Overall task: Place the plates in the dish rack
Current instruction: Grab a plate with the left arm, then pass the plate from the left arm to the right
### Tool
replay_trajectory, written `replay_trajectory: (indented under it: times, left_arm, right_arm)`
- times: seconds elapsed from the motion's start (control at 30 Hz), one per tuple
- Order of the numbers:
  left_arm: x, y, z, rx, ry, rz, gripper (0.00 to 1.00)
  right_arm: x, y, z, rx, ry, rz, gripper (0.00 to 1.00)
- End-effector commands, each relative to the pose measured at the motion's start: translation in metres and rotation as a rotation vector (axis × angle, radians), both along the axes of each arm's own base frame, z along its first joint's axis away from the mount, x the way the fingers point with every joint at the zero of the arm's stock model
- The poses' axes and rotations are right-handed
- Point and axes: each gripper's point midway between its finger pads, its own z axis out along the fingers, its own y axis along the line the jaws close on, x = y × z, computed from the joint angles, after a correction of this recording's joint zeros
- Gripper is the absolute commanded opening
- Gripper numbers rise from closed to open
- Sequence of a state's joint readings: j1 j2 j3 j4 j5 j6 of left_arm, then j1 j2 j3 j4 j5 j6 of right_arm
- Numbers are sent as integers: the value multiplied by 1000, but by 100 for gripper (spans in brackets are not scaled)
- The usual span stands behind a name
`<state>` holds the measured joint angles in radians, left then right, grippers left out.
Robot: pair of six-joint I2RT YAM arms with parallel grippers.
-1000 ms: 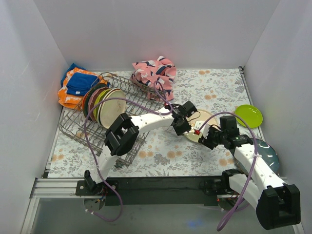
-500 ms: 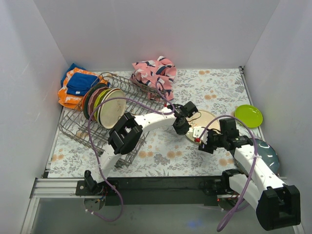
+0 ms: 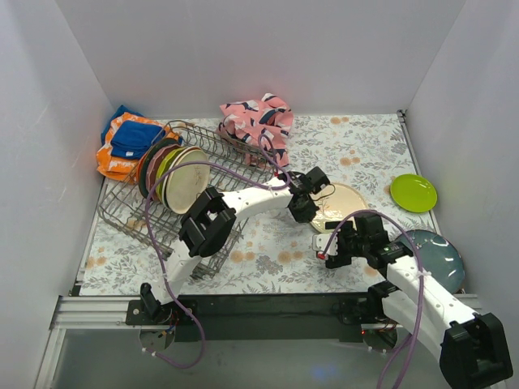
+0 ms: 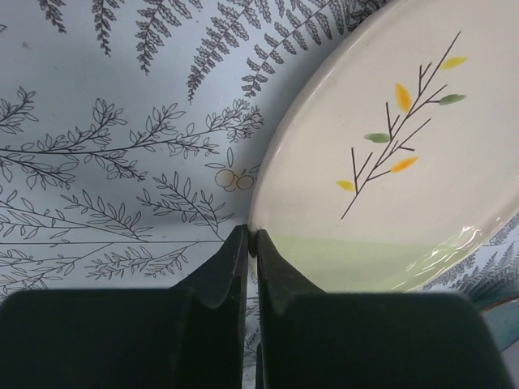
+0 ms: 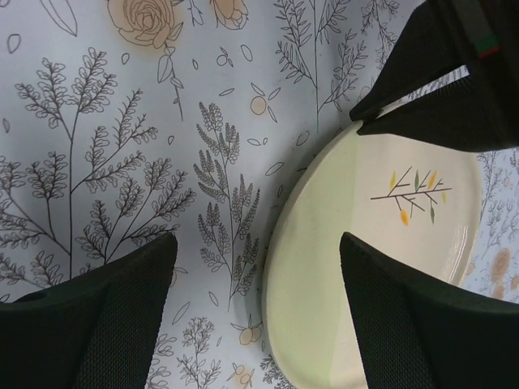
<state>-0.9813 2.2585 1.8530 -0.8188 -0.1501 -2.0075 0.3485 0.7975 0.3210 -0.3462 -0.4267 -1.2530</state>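
A: Plate [image 4: 381,162] on the mat [image 4: 122,121], rim clamped by left gripper [image 4: 250,239]; right gripper [image 5: 258,243] spread wide, holding nothing. Tips?
B: Lift slow, tilt upright, slot into rack [image 3: 130,219] far left.

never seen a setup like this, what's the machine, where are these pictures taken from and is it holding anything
These are two robot arms bolted at the near edge of a table, each ending in a two-finger pincer. The wide picture comes from a fixed camera above and behind them. The two close-ups come from a camera on each wrist, so the dark shapes at the bottom are that arm's own fingers. On the flowered table stand a wire dish rack with several plates upright in it, a cream plate with a twig pattern, a green plate, a dark teal plate and some cloths. The left pincer is shut on the cream plate's rim; the right pincer is open nearby, holding nothing.
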Motion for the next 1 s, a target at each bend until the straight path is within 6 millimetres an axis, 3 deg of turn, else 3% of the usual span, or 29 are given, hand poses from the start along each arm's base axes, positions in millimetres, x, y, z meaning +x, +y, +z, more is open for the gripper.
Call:
replay_trajectory:
  times: [0.0, 0.2, 0.33, 0.53, 0.6, 0.67, 0.7, 0.8, 0.9, 0.93, 0.97]
  left_arm:
    - [6, -25, 88, -191, -87, -1, 0]
    - [5, -28, 101, -226, -93, 5, 0]
    - [8, -31, 113, -252, -106, 9, 0]
    - [8, -33, 125, -279, -117, 9, 0]
    - [9, -33, 128, -286, -121, 11, 0]
    - [8, -33, 129, -289, -120, 13, 0]
    - [8, -33, 131, -293, -121, 12, 0]
    - [7, -32, 133, -300, -121, 15, 0]
    - [6, -31, 134, -303, -121, 21, 0]
    - [5, -29, 134, -305, -119, 25, 0]
    - [5, -27, 133, -302, -118, 29, 0]
  right_arm:
    - [22, -3, -1, -33, -121, -92, 87]
    - [36, -7, -7, -77, -219, -160, 85]
    - [40, -7, -6, -76, -295, -166, 89]
    - [32, -14, -25, -130, -339, -135, 84]
    - [31, -27, -36, -181, -344, -165, 82]
    - [36, -27, -31, -181, -369, -181, 74]
    - [26, -37, -49, -219, -336, -185, 68]
    - [27, -43, -55, -252, -316, -214, 55]
    - [27, -47, -59, -265, -283, -246, 30]
    - [26, -47, -60, -261, -276, -252, 25]
    - [37, -40, -46, -234, -302, -263, 22]
